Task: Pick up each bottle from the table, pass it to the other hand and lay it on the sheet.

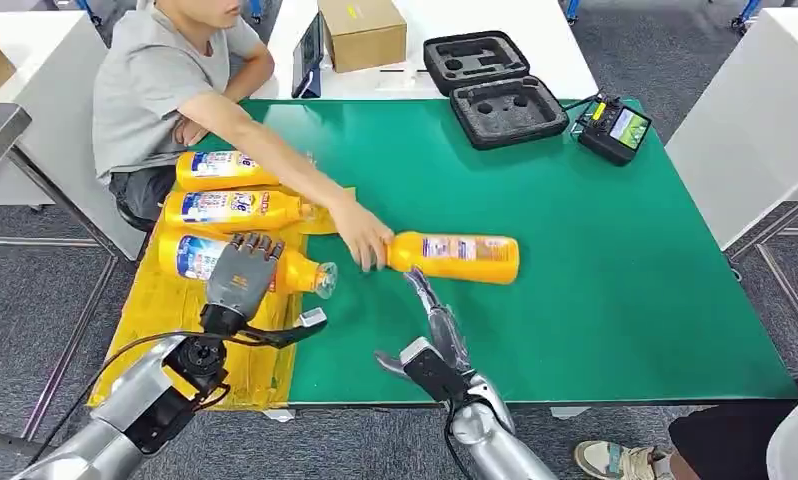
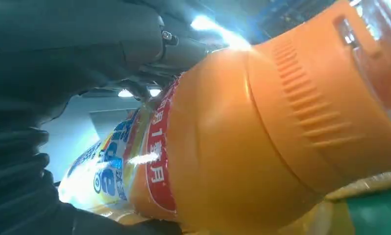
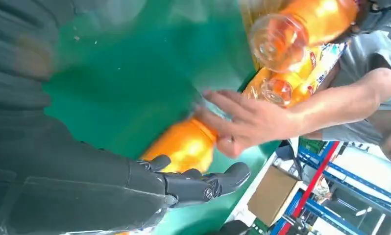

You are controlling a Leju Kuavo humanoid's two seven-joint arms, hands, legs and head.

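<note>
While a person's hand [image 1: 363, 240] touches the bottle [image 1: 460, 258].

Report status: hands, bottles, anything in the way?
Left hand holding the nearest bottle above the yellow sheet. Right hand open, short of the bottle on the green mat. A person's hand is on that bottle's cap end.

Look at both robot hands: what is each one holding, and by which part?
The left hand grips the nearest bottle around its body, above the yellow sheet. The right hand holds nothing.
</note>
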